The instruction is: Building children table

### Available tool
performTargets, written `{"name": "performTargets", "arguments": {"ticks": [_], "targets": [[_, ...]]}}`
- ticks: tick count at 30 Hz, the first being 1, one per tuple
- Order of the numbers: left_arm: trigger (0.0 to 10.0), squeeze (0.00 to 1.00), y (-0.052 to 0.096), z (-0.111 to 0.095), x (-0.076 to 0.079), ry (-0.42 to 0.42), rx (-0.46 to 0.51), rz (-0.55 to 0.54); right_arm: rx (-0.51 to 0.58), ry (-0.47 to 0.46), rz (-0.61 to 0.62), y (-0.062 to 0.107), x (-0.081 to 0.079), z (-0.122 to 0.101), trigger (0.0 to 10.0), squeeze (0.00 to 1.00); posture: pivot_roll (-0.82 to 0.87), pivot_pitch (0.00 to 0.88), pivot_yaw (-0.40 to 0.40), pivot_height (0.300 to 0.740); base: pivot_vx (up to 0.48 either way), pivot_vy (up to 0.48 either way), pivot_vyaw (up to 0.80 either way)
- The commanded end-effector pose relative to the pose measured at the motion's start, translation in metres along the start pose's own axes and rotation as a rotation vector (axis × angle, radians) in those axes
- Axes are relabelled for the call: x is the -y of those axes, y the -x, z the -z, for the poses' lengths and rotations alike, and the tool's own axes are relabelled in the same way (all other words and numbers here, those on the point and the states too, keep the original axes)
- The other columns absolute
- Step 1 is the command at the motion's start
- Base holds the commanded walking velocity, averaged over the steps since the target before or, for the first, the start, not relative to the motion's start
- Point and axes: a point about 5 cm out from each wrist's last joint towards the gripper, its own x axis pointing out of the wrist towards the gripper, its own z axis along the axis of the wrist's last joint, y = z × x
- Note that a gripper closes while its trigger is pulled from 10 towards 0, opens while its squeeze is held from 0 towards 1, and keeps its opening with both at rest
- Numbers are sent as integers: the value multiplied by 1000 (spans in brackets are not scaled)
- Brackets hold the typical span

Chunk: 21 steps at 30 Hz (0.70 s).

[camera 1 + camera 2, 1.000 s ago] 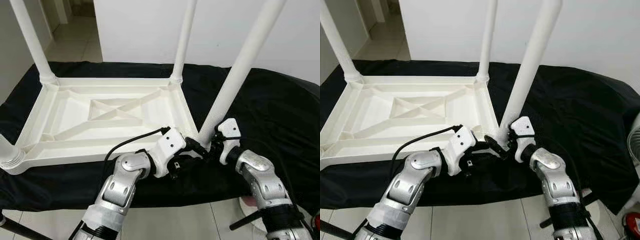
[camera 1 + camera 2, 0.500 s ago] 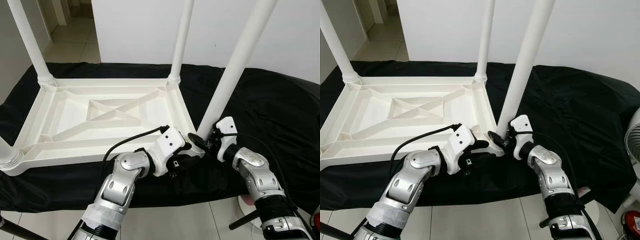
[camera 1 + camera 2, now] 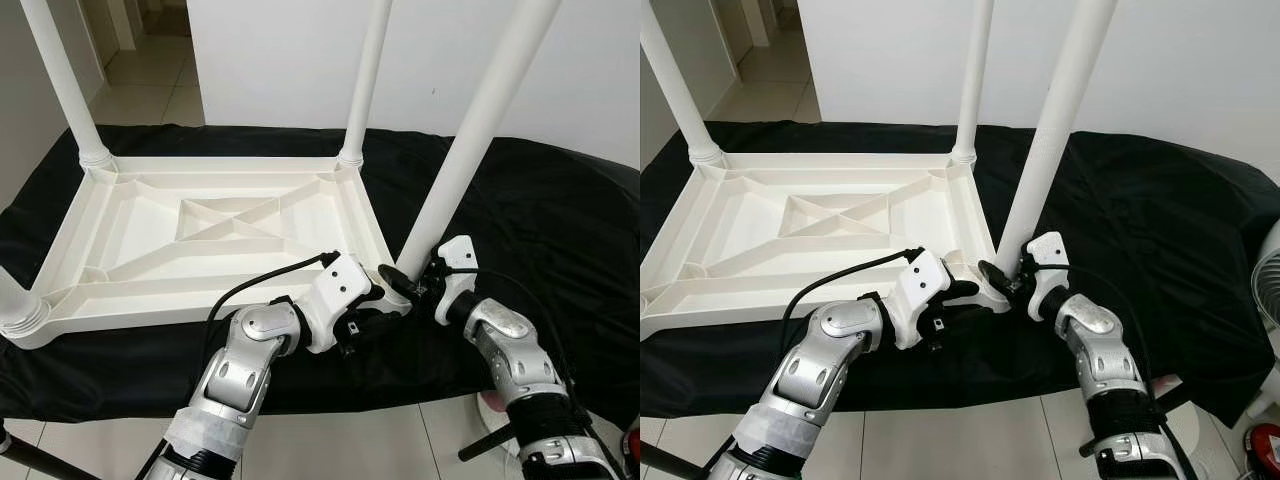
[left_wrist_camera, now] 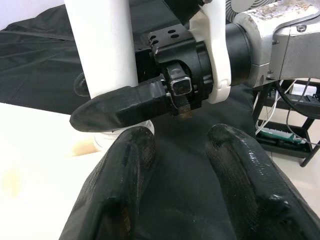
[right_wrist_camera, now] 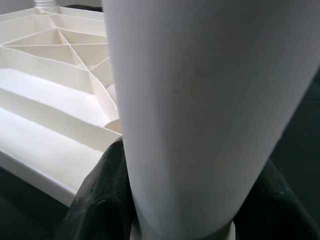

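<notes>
Seating the last near-corner leg (image 3: 470, 150) into the upturned children's table (image 3: 200, 225) is the step in hand, and the right gripper (image 3: 408, 284) is pinching that leg just above its foot, one black finger on each side of the tube, as the right wrist view shows. The left gripper (image 4: 172, 165) is resting beside the same corner with its fingers (image 4: 125, 165) spread and holding nothing, near the right gripper's finger.

To do it well, in my judgement, the leg is best kept in line with the corner socket (image 3: 992, 290), since it is leaning away from the tabletop while the two far legs (image 3: 365, 75) are standing nearly upright. The free gripper could be pressing down on the frame so that it is not sliding on the cloth (image 3: 560, 220).

The table is lying upside down on a black, softly creased cloth. It is white moulded plastic, smooth and matte, with a rectangular rim and crossing stiffening ribs (image 3: 225, 215) inside. The legs are plain round tubes ending in ringed collars.
</notes>
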Motion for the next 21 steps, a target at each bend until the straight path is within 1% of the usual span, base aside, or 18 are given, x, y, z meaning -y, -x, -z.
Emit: {"name": "performTargets", "arguments": {"ticks": [1,2,3,4,5,6,7,8,10,13,16,17,20,21], "targets": [[10000,0,-1,4,-2,13,-13,-111,-34,-23,103,3,2,7,10000,0,30,47,-49,740,0,0,0],[10000,0,-2,4,-2,13,-13,-111,-26,-32,143,2,0,6,10000,0,30,47,-49,740,0,0,0],[10000,0,-2,4,-2,13,-13,-111,-26,-32,143,2,0,6,10000,0,30,47,-49,740,0,0,0],[10000,0,-2,4,-1,16,-13,-111,6,-57,226,2,-7,3,10000,0,33,44,-57,740,0,0,0],[10000,0,-2,4,-1,16,-13,-112,17,-73,264,2,-9,2,10000,0,33,44,-57,740,0,0,0],[10000,0,-2,4,-1,16,-13,-112,17,-73,264,2,-9,2,10000,0,33,44,-57,740,0,0,0],[10000,0,-1,5,-1,17,-14,-115,24,-88,299,2,-11,2,10000,0,34,42,-59,740,0,0,0],[10000,0,-1,5,-1,17,-14,-116,28,-94,342,3,-13,2,10000,0,34,42,-59,740,0,0,0],[10000,0,-1,5,-1,18,-15,-119,26,-139,461,4,-17,3,10000,0,35,43,-61,740,0,0,0],[10000,0,-1,6,-1,20,-16,-119,13,-154,598,5,-22,6,10000,0,33,46,-62,740,0,0,0],[10000,0,-1,6,-1,20,-16,-120,12,-165,618,5,-24,7,10000,0,32,49,-64,740,0,0,0],[10000,0,-1,6,-1,22,-16,-121,16,-188,628,3,-31,6,10000,0,29,50,-63,740,0,0,0],[10000,0,-1,6,-1,22,-16,-121,16,-188,628,3,-31,6,10000,0,29,50,-63,740,0,0,0],[10000,0,0,5,-2,24,-15,-125,14,-187,626,4,-31,5,10000,0,27,64,-63,740,0,0,0]]}}
